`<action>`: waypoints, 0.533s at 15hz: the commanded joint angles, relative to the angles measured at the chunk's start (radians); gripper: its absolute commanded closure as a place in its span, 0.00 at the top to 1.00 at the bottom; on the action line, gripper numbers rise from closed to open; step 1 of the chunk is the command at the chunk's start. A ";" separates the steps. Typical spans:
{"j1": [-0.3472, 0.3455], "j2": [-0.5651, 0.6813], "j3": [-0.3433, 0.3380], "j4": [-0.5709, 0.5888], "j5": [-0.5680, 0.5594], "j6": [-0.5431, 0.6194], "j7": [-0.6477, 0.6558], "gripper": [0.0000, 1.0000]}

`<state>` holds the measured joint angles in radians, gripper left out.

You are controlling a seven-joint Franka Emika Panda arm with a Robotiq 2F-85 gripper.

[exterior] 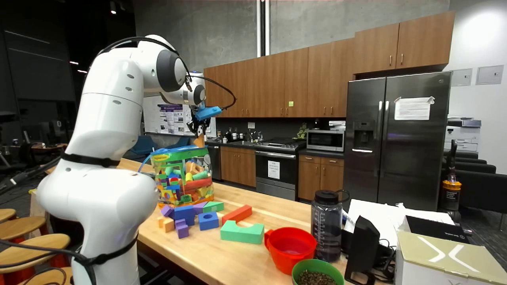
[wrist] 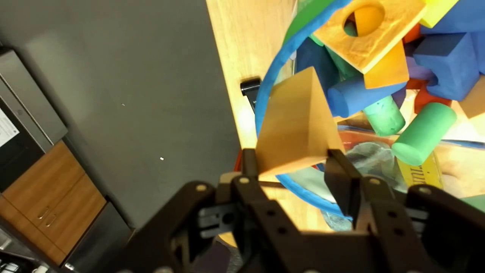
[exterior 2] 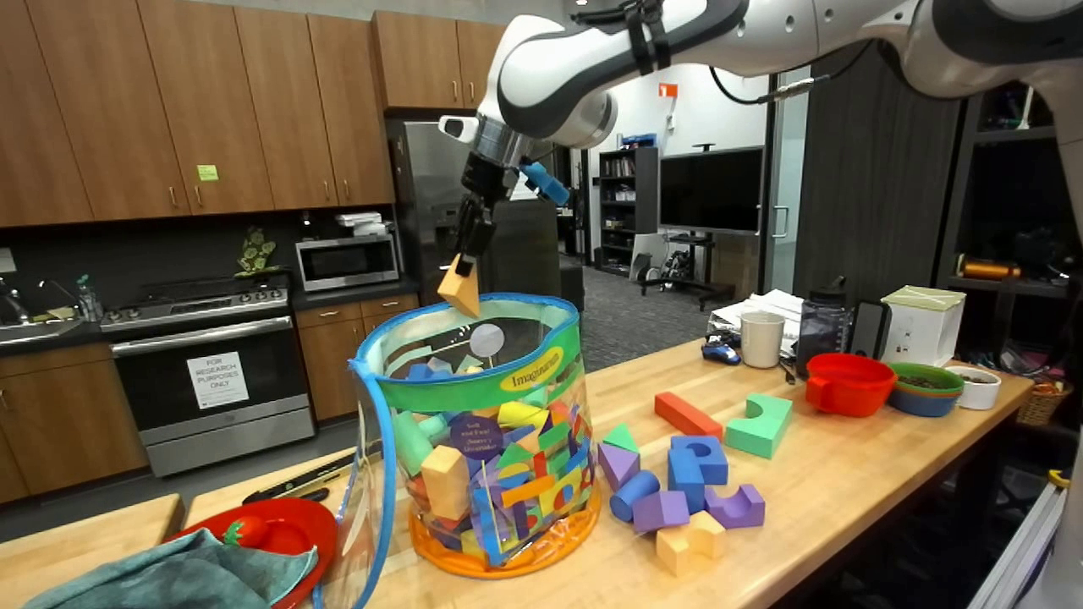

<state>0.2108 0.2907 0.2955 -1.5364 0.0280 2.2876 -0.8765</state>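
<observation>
Jutting below the gripper (wrist: 293, 156): a tan block (exterior 2: 459, 293), seemingly end-held.

Gripping a tilted tan block (exterior 2: 459, 289) in black jaws, over the rim of an open, clear, drum-shaped bag (exterior 2: 457, 396) packed with coloured blocks (exterior 2: 446, 482). Flanked on the right of the wooden desk (exterior 2: 812, 499) by loose blocks (exterior 2: 685, 480) and a red cup (exterior 2: 850, 385); on the left, by a red plate (exterior 2: 298, 516) partly under a grey-green cloth (exterior 2: 195, 575). Backed by an oven (exterior 2: 275, 364) and microwave (exterior 2: 349, 262).
</observation>
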 commanded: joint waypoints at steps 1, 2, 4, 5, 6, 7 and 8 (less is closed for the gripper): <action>-0.004 -0.043 -0.023 0.020 -0.035 -0.092 0.019 0.23; -0.003 -0.049 -0.027 0.030 -0.038 -0.121 0.022 0.23; -0.002 -0.063 -0.034 0.057 -0.047 -0.179 0.029 0.23; -0.001 -0.069 -0.037 0.070 -0.055 -0.201 0.033 0.23; -0.001 -0.072 -0.040 0.088 -0.059 -0.225 0.035 0.23; -0.001 -0.080 -0.043 0.100 -0.064 -0.240 0.039 0.23; 0.000 -0.085 -0.046 0.116 -0.072 -0.256 0.041 0.23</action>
<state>0.2081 0.2352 0.2639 -1.4536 -0.0116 2.0932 -0.8543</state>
